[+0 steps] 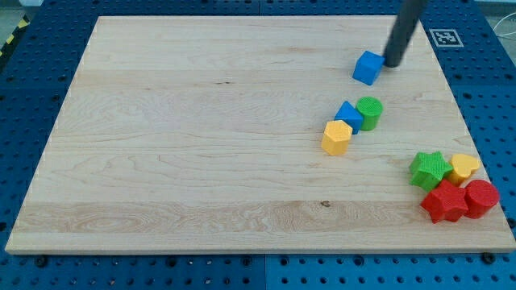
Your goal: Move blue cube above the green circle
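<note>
The blue cube [368, 67] lies at the board's upper right. My tip [393, 63] sits just to the cube's right, touching or nearly touching its right side. The green circle [370, 112] is a round green cylinder below the cube, a short gap apart from it. A blue triangular block [348, 115] touches the green circle's left side, and a yellow hexagonal block [336, 138] sits at that block's lower left.
A cluster lies at the board's lower right: a green star [430, 169], a yellow heart [463, 167], a red star [444, 201] and a red round block [481, 197]. The wooden board [201, 137] rests on a blue pegboard table.
</note>
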{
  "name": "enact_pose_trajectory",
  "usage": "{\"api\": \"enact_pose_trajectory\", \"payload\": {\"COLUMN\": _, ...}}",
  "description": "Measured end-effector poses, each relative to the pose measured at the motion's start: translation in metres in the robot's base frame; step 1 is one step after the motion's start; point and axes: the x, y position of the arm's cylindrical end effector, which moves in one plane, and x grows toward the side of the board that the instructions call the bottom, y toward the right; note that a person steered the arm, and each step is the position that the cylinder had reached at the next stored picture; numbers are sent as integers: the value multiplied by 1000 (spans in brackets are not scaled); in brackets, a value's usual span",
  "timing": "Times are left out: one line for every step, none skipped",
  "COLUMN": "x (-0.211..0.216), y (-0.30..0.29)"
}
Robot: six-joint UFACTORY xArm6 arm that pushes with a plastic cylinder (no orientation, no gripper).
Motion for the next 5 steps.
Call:
{"api": "enact_pose_trajectory", "payload": {"x": 9, "y": -40}}
{"api": "enact_pose_trajectory", "payload": {"x": 36, "y": -42}}
{"api": "enact_pose_trajectory", "payload": {"x": 59, "y": -38}}
{"api": "enact_pose_trajectory", "payload": {"x": 74, "y": -37}}
{"api": "enact_pose_trajectory", "payload": {"x": 88, "y": -37}}
